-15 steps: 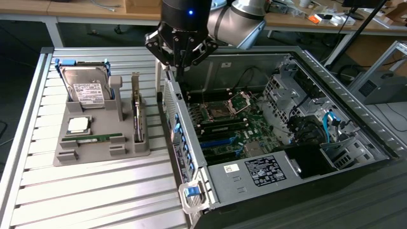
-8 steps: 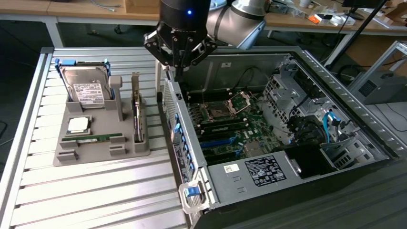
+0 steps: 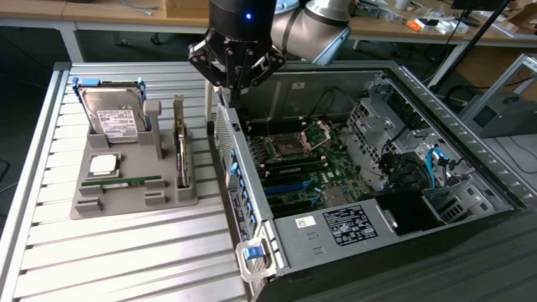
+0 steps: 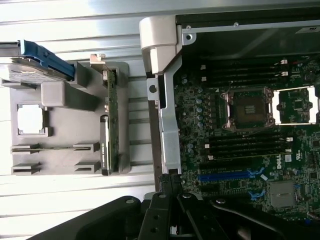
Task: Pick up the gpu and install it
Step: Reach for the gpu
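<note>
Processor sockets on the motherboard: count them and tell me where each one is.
1. It sits on the motherboard, near the middle of the exterior view, its opened load plate just right of it. None seems hidden.

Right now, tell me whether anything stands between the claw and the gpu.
Nothing visible does. The shut claw hangs above the case wall; the gpu stands on edge in the gray holder, top uncovered.

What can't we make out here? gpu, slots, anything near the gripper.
- Exterior view: the dark flat gpu card with silver bracket stands edge-on in the grey plastic holder, so its faces are hidden.
- Wrist view: the black gripper covers the green motherboard past the blue expansion slots.
- Exterior view: the print on the white label of the open computer case is too small.
</note>
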### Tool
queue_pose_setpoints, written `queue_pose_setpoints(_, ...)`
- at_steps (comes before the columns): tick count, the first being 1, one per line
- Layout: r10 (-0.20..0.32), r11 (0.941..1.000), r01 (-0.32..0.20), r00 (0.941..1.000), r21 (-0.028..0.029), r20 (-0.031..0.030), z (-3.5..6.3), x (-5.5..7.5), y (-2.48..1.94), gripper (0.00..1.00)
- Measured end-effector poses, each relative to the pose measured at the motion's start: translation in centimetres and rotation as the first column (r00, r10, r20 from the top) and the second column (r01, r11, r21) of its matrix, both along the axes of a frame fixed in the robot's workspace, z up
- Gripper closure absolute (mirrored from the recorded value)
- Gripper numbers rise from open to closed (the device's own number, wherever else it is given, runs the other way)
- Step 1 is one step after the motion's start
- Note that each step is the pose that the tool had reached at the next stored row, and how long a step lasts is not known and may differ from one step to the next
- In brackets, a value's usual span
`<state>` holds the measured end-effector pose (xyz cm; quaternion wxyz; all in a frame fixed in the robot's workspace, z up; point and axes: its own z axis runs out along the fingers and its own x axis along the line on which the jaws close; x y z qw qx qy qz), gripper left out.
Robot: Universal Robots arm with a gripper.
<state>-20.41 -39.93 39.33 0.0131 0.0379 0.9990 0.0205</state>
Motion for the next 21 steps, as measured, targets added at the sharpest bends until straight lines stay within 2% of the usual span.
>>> queue_pose_setpoints(21,0.0,1.0,0.0,1.0,0.0,0.0,0.0,-0.77,-0.01,0.89)
